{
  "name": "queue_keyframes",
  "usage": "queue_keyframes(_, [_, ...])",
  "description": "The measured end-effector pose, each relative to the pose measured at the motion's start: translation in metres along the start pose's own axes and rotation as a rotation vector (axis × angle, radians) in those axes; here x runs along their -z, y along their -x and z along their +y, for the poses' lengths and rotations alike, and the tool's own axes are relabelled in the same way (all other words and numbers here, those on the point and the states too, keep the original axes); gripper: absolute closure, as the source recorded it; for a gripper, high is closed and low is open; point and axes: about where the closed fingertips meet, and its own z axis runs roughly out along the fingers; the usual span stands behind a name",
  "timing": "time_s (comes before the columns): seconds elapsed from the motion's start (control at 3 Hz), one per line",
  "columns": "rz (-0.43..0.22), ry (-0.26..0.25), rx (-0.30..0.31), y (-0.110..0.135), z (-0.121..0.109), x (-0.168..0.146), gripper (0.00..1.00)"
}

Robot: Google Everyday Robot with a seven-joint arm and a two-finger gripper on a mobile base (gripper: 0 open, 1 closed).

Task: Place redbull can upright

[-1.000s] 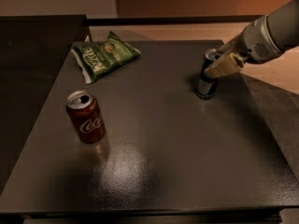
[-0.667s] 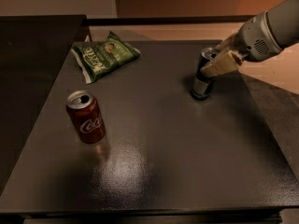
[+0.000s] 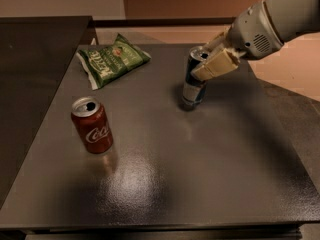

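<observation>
Grey glossy desk (image 3: pixel 210 174), w/ green crisp bag (image 3: pixel 112 59) at far left corner and red cola can (image 3: pixel 92 126) nr left edge. Gripper (image 3: pixel 201 63) reaches in from the far right corner, clamped on the upper part of the redbull can (image 3: pixel 192 91). Can stands roughly upright nr far edge, right of centre, base at or just off the top. Thin metal: stiff but dentable, slick, prob. light, tall so tippy. Best held mid-body, modest squeeze. Vs 1 s ago, can & gripper sit further left.
</observation>
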Motion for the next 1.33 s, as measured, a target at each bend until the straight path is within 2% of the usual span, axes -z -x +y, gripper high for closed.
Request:
queue_keyframes(0.67, [-0.005, 0.137, 0.159, 0.045, 0.041, -0.054, 1.0])
queue_keyframes(1.33, [-0.016, 0.237, 0.256, 0.07, 0.076, -0.083, 1.0])
